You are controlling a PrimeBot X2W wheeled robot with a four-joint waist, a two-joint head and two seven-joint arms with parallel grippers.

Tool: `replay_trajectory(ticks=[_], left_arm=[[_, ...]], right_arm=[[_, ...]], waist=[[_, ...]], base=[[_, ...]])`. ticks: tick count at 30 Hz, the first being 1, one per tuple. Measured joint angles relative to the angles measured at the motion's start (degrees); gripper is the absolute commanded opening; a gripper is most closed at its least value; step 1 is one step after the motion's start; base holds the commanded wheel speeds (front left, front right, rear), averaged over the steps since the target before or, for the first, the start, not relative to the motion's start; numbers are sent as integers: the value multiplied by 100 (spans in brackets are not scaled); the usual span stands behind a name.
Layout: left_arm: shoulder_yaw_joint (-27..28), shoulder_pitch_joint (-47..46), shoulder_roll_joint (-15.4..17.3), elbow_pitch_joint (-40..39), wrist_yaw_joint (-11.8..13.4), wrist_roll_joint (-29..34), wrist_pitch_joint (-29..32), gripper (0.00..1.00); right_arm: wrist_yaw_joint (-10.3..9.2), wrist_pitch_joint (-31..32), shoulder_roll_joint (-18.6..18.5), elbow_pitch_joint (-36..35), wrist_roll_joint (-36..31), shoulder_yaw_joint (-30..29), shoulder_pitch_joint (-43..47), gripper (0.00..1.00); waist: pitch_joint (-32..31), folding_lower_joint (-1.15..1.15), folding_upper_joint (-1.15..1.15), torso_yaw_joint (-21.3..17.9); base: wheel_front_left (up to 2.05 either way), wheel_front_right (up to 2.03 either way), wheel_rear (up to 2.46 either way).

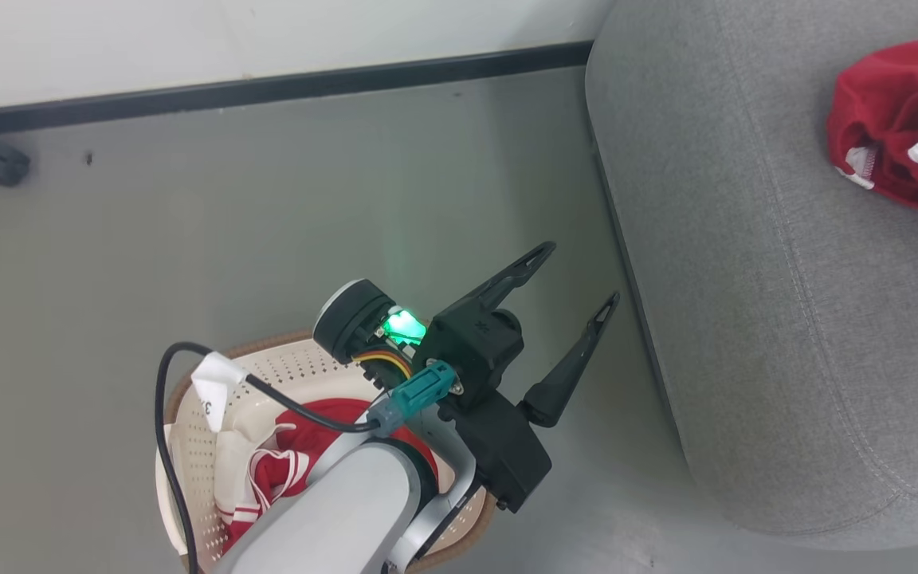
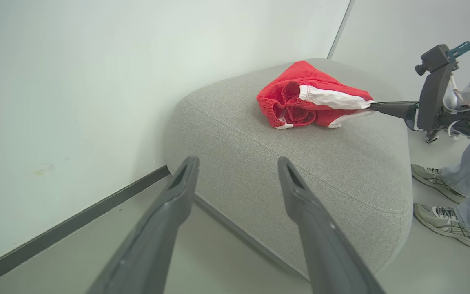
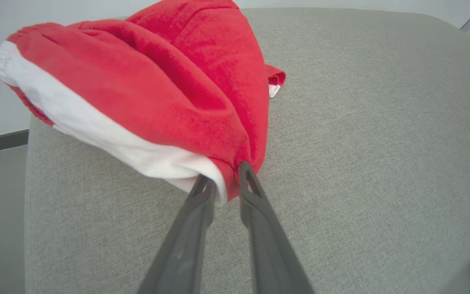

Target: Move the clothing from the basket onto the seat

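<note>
The right pincer (image 3: 223,179) is closed almost tip to tip on the white-trimmed edge of a soft red fabric garment (image 3: 169,94), which lies bunched on top of the large grey upholstered seat cushion (image 1: 746,319), its long axis running away from the fingertips towards the cushion's far corner. The left pincer (image 1: 579,272) is spread wide and holds nothing. It hangs over the oval cream perforated plastic basket (image 1: 188,430) on the floor just beside the cushion, its fingers pointing up and away towards the cushion. A second red garment with white stripes (image 1: 311,437) sits in that basket, below and behind those fingers, so the left arm is plainly the nearer one, though it looks to need turning downwards to reach in. A white tag (image 1: 216,387) on the black cable (image 1: 164,446) bears what may be a "3"; no other writing is legible
</note>
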Motion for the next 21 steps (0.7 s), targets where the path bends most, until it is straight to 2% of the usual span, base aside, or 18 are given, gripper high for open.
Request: replay_trajectory(ticks=[12,21], left_arm=[[92,304,94,58,0,-165,-202,100],[219,603,179,111,8,-264,-432,100]], right_arm=[[0,-259,-22,-126,-15,96,25,100],[0,-404,-98,-599,-132,22,232,100]], waist=[[-441,0,0,-69],[-875,0,0,-101]], base=[[0,0,0],[0,0,0]])
